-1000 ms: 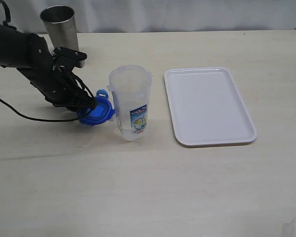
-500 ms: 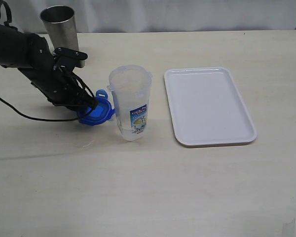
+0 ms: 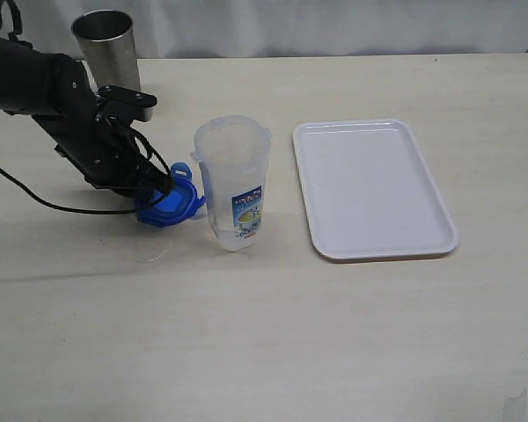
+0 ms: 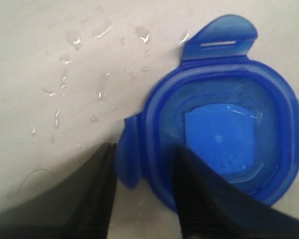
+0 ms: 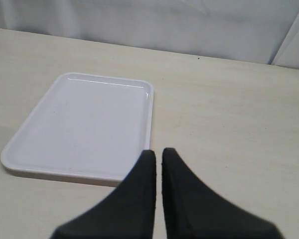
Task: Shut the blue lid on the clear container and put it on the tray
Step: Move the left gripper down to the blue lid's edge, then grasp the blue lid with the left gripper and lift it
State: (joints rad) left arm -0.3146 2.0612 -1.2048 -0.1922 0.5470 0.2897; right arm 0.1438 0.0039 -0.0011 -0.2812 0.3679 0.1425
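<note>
The left end effector is drawn to a narrow gap on one side of the lid, with a flap and the rim between its fingers, so it seems to hold the lid by that edge. The lid sits low over the table, tilted, just beside the foot of the container on its left; whether its far edge touches the table I cannot tell. Droplets dot the table nearby. The step in hand looks like picking up the lid. Next it must be lifted above the open mouth, levelled, centred and pressed down, without knocking the tall container over. The right end effector has its fingers almost together and holds nothing, near the tray, which lies bare to the right of the container.
</note>
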